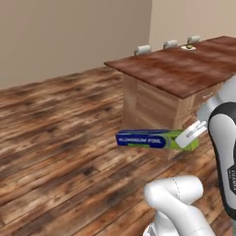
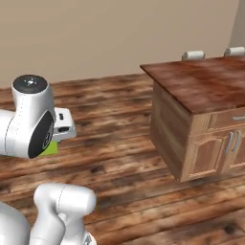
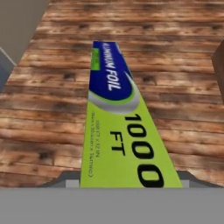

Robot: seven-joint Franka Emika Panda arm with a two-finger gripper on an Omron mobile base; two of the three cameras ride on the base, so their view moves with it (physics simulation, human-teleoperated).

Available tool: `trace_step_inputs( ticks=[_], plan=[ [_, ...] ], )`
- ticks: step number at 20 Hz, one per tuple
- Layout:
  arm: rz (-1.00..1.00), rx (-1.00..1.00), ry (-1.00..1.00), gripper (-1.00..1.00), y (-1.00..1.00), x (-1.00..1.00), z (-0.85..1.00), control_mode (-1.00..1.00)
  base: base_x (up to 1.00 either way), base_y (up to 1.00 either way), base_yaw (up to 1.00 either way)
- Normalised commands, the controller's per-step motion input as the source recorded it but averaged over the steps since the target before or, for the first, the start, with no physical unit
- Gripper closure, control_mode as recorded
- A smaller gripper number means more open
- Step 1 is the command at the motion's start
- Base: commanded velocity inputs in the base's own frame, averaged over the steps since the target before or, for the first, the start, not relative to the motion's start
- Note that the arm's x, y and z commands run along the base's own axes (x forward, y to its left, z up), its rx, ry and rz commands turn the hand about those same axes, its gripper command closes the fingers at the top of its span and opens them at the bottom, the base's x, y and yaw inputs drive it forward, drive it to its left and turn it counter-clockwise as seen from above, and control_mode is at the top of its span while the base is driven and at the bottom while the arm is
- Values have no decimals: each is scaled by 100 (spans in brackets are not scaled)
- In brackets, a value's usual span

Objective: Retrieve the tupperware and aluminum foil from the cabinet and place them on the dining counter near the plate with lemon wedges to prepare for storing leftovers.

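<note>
aluminum foil (image 3: pixel 118 127): nearest the hand camera, running lengthways away from it, green end close, blue end far; in the left base view it hangs level in the air above the floor, apart from the surface's near corner
floor (image 1: pixel 55 138): brown wooden planks beneath the carton
surface (image 1: pixel 184 64): dark reddish-brown glossy top on a wooden base with doors and metal handles
tool (image 1: pixel 190 135): pinching the carton's green end
chairs (image 1: pixel 143 50): pale backs along the surface's far edge
plate (image 1: pixel 188 47): small, white, at the surface's far edge; what it holds is too small to tell
</note>
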Motion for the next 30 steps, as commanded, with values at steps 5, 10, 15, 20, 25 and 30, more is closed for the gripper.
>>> trace_step_inputs(
  ticks=[5, 10, 15, 20, 25, 30],
  plan=[
    [0, 0, 0, 100, 0, 0, 0, 100, 95, 25, -13],
    [0, 0, 0, 100, 0, 0, 0, 100, 70, 19, -41],
    [0, 0, 0, 100, 0, 0, 0, 100, 87, 11, -54],
    [0, 0, 0, 100, 0, 0, 0, 100, 87, 79, -44],
    [0, 0, 0, 100, 0, 0, 0, 100, 97, 100, -14],
    [0, 0, 0, 100, 0, 0, 0, 100, 100, 100, 8]
  ],
)
